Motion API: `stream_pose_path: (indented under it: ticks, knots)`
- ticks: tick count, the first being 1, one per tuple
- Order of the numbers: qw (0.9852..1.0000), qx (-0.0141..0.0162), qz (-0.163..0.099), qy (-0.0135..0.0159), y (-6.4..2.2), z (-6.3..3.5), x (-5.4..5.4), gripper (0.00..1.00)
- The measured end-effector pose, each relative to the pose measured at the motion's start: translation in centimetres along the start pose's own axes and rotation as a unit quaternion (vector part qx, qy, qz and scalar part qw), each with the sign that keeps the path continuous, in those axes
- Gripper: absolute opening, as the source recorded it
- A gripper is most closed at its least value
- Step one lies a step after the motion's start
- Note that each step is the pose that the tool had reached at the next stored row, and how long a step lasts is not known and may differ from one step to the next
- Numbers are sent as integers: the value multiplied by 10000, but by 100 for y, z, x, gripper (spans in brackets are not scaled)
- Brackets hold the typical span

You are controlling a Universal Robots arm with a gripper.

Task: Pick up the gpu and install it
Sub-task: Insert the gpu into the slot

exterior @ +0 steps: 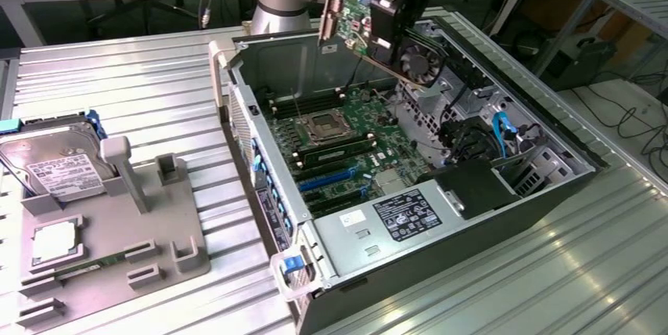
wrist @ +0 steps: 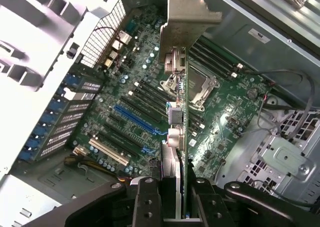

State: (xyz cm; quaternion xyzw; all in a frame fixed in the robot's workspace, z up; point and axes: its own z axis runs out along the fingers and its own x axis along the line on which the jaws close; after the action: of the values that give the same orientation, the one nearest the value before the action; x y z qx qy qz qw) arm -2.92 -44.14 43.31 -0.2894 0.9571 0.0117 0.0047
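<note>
My gripper [exterior: 389,31] is shut on the gpu [exterior: 350,16], a green card with a black fan and a pale metal bracket, and holds it in the air above the far end of the open computer case [exterior: 242,127]. The card hangs tilted over the motherboard [exterior: 350,143] and touches nothing below. In the wrist view the gpu [wrist: 179,132] is seen edge-on between the two black fingers [wrist: 146,199], its bracket [wrist: 186,17] pointing away from me. A long blue slot [wrist: 136,119] lies on the board beneath and to one side of the card.
The case lies on its side on a ribbed metal table, with the CPU socket [exterior: 321,125], memory slots and a power supply [exterior: 402,221] inside. At the exterior view's left a grey fixture [exterior: 156,225] carries a hard drive [exterior: 58,167] and a small square chip [exterior: 55,241].
</note>
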Motion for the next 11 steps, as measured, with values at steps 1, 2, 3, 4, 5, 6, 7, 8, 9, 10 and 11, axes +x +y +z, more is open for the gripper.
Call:
stream_pose_path:
  ticks: [1, 2, 3, 4, 5, 6, 7, 8, 9, 10, 11]
  knots:
    - [10000, -1, -43, 1, 0, 0, 0, 28]
    - [10000, -1, -85, 1, 0, 1, 0, 28]
    - [9999, -2, -122, 2, 0, 1, 0, 28]
    - [9998, -3, -216, 4, 0, 2, 0, 28]
    - [9997, -4, -261, 5, 0, 2, 0, 28]
    - [9995, -5, -303, 6, 0, 2, 0, 28]
    - [9994, -5, -346, 7, 0, 2, 0, 28]
    - [9993, -6, -385, 7, 0, 3, 0, 28]
    - [9991, -7, -423, 8, 0, 3, 0, 28]
    - [9989, -7, -461, 9, 0, 4, 0, 28]
    - [9987, -8, -505, 10, 0, 4, 0, 28]
